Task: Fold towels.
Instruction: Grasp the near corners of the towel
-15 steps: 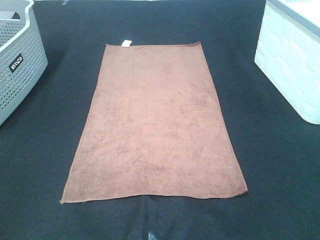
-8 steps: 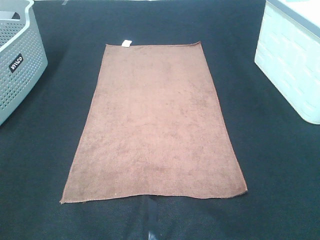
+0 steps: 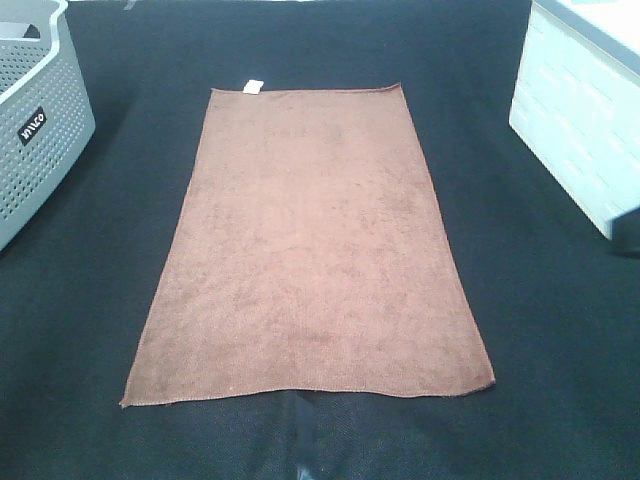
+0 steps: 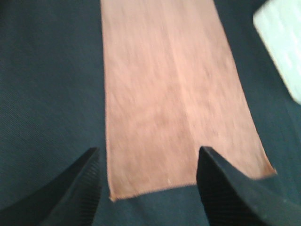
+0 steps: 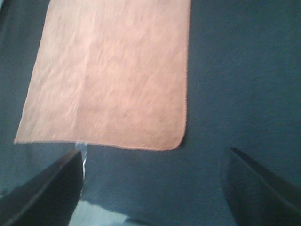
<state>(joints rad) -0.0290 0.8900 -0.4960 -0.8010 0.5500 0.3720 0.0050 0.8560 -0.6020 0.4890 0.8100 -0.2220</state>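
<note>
My left gripper (image 4: 149, 150) and right gripper (image 5: 155, 151) both hang with jaws spread and nothing between them, not yet over the towel (image 3: 310, 250). The towel is flat and fully spread on the black table (image 3: 560, 350), apart from the basket. I judge it light, limp and slightly clingy, so it will sag wherever it is unsupported. I'd pinch one hem corner (image 4: 113, 195) with each gripper. Its white tag (image 3: 253, 86) marks the corner nearest the basket.
</note>
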